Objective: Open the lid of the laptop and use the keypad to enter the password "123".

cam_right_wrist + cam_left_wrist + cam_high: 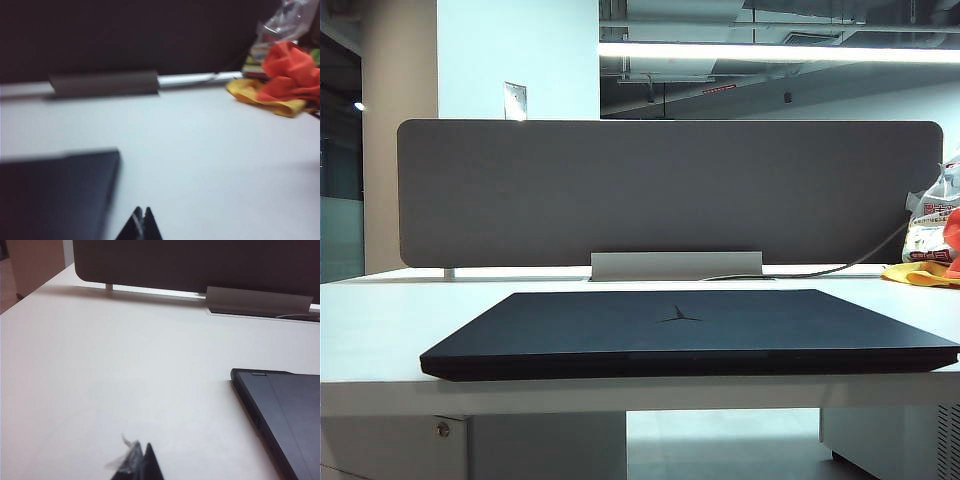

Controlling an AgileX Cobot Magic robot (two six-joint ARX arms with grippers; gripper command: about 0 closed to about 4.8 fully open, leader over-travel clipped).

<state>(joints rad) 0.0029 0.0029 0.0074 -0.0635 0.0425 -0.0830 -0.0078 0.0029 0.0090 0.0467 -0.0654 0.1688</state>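
Both grippers hover low over the white table (380, 330): left gripper (140, 465) and right gripper (141, 227), fingers pressed together. Between them we note the laptop (690, 335), lid (720, 315) down flat.

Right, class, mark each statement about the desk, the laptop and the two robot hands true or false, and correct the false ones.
1. The lid of the laptop is closed flat. True.
2. The keypad is visible. False: it is hidden under the shut lid.
3. A grey divider board stands upright behind the laptop. True.
4. The right hand grips the laptop's corner. False: it is shut on nothing, over the bare white table beside the laptop.
5. Orange and yellow cloth lies at the table's right end. True.
6. The left hand rests on the lid. False: it is above the table, apart from the laptop.
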